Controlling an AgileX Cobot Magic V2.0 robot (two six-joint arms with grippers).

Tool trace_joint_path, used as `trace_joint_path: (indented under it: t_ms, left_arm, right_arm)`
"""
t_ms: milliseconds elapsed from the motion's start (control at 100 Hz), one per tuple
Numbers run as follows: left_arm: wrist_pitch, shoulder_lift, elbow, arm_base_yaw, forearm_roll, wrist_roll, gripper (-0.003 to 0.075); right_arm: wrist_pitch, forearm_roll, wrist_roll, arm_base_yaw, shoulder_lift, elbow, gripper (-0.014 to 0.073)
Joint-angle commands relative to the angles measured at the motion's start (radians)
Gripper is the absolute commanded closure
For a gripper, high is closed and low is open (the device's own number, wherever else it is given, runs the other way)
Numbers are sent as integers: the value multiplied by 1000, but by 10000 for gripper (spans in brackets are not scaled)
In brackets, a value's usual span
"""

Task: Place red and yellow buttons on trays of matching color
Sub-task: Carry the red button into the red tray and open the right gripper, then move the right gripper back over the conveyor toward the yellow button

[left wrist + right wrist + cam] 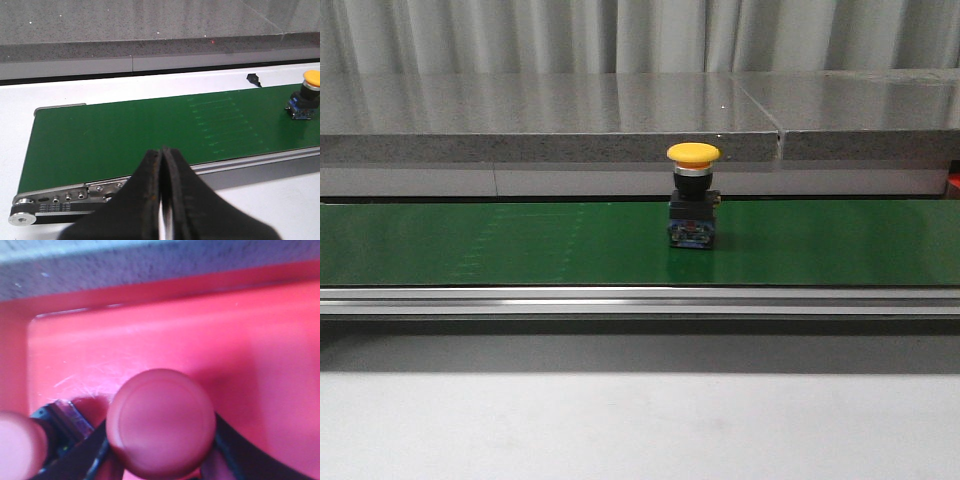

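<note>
No text, brand, number or sign can be read in any of the three views. The blue base of the yellow button [693, 190], at the centre of the front view on the green belt [520, 245], carries small marks too tiny and blurred to make out. The metal end bracket of the conveyor [75, 192], at the lower left of the left wrist view, shows only screw heads and holes, with no legible lettering.
</note>
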Motion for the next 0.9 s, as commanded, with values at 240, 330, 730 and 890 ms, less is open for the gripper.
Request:
trace_joint_path:
  t_ms: [240,330,730,890]
  left_arm:
    - [-83,9,-25,-7,-12,-2,739]
    - [-83,9,-25,-7,-12,-2,739]
    - [-83,9,-25,-7,-12,-2,739]
    - [-83,9,-25,-7,-12,-2,739]
  right_arm:
    - [-53,49,0,-5,-32,-37,441]
    - [-49,55,0,-5,-28,-37,373]
    - [-45,55,0,-7,-32,-64,-1]
    - [-18,56,0,-7,-71,-105,-1]
